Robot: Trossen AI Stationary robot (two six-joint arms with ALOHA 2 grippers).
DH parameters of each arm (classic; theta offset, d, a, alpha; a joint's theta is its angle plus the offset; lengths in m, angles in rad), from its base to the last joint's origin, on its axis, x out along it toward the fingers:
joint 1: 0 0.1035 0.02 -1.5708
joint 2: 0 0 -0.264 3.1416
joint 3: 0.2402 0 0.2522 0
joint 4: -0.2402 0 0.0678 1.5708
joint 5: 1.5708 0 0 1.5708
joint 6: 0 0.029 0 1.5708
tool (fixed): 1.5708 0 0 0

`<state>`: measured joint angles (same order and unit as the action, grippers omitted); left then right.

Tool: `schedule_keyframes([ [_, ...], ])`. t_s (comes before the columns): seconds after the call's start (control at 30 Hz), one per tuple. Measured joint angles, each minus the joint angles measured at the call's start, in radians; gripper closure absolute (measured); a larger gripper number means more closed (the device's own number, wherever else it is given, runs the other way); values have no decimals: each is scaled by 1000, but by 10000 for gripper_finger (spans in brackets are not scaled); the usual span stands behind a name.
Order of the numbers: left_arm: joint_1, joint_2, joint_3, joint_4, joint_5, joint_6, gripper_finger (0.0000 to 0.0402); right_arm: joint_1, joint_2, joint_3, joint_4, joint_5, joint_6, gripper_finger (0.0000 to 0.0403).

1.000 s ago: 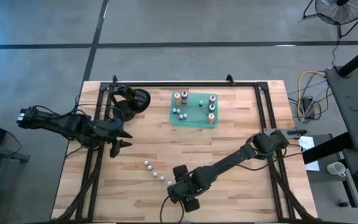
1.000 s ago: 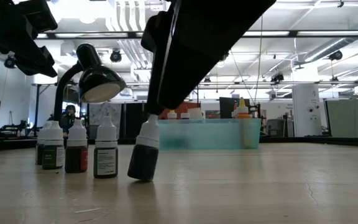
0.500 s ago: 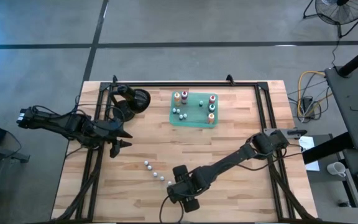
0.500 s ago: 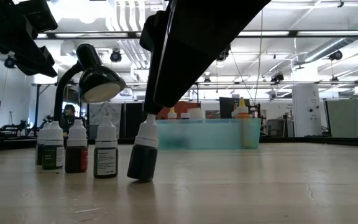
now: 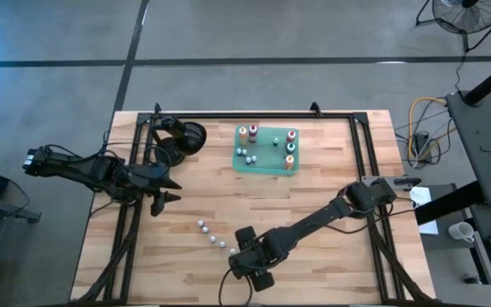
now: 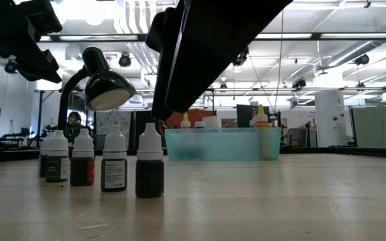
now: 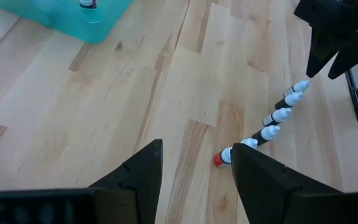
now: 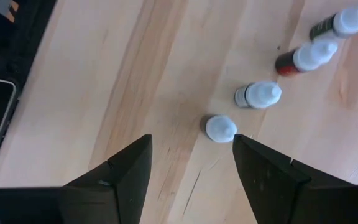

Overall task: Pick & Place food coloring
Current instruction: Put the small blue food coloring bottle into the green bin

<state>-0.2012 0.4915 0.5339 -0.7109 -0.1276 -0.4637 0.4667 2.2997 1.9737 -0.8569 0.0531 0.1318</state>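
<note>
Several small white-capped food coloring bottles stand upright in a slanting row [image 5: 216, 239] on the wooden table, near its front edge. The end bottle [image 6: 149, 171] of that row stands on its base just under my right gripper [image 8: 191, 138]. That gripper is open and points steeply down; the bottle's white cap [image 8: 220, 127] sits just ahead of one fingertip. More bottles stand in the green tray [image 5: 265, 162] at the back. My left gripper [image 5: 167, 189] waits open above the table's left side, with nothing between its fingers. My right gripper is just above the end bottle, and the bottle's cap [image 6: 151, 128] stands right at the tip of one finger [image 8: 247, 155]. I cannot tell whether that finger touches the cap. The bottle stands upright on the table by its base.
A black desk lamp [image 5: 181, 138] stands at the back left, next to the tray. A black frame rail [image 5: 254, 117] runs along the table's far edge and down both sides. Bare wood lies between the row and the tray.
The end bottle of the row has gone from leaning, cap tipped toward my right gripper, to standing upright; its base has stayed where it was. The other bottles have not moved.
</note>
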Motion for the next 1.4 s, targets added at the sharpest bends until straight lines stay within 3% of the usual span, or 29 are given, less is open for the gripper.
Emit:
schedule_keyframes([
  [0.73,0,0,0,0,8,0,239,-12,22,-21,83,54,9,186],
  [1.1,0,0,0,0,10,0,239,-16,22,-51,88,55,157,187],
  [1.4,0,0,0,0,9,0,239,-25,23,-48,90,51,207,234],
])
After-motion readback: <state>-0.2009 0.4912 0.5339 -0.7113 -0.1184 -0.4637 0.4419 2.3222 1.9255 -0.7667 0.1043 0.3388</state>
